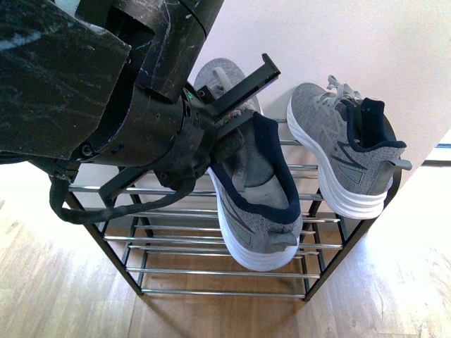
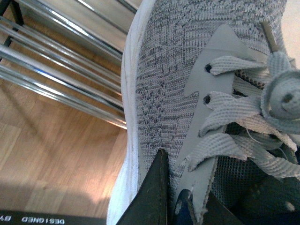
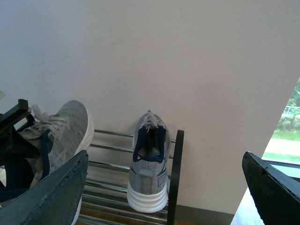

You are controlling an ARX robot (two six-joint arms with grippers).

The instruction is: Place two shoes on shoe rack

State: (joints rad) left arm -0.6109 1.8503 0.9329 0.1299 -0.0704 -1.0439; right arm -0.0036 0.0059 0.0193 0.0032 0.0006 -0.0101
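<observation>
Left gripper (image 1: 254,95) clamps one shoe (image 1: 261,211) by its side wall. We log it hanging toe-up, heel-down over the rack (image 1: 211,271), just left of the shelved shoe (image 1: 338,155). Right gripper (image 3: 166,187) wide, empty.

Shoe rack (image 1: 211,270) stands on wooden floor (image 1: 56,296), back against pale wall (image 1: 352,42). Black side frames, shelves of thin chrome rods. One grey sneaker (image 1: 345,151) on top shelf, at right end beside side frame, heel toward front edge.
</observation>
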